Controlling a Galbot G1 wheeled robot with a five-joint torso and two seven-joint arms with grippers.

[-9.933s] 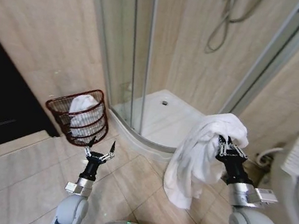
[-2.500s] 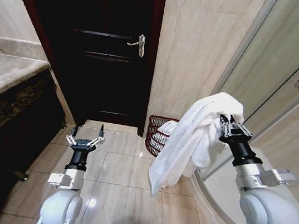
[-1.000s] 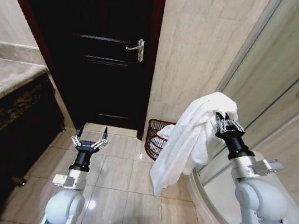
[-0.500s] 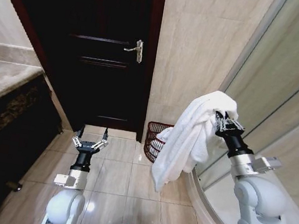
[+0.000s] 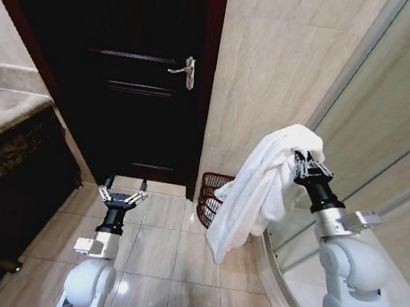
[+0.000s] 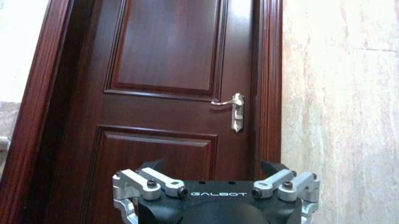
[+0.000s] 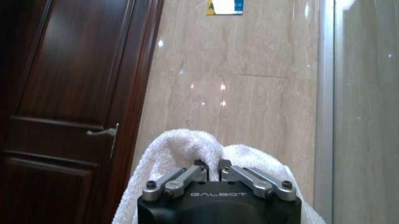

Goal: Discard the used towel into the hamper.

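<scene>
A white towel [image 5: 258,188] is held pinched in the right gripper [image 5: 305,165], raised on the right before the tiled wall [image 5: 272,63]. The left gripper [image 5: 123,193] is held low, spread wide. The hamper [image 5: 210,194] stands on the floor [image 5: 157,243], partly hidden behind the towel, right of the dark door [image 5: 139,74].

Left gripper [image 6: 212,169], fingers apart, apparently empty, facing dark door [image 6: 168,79].
</scene>
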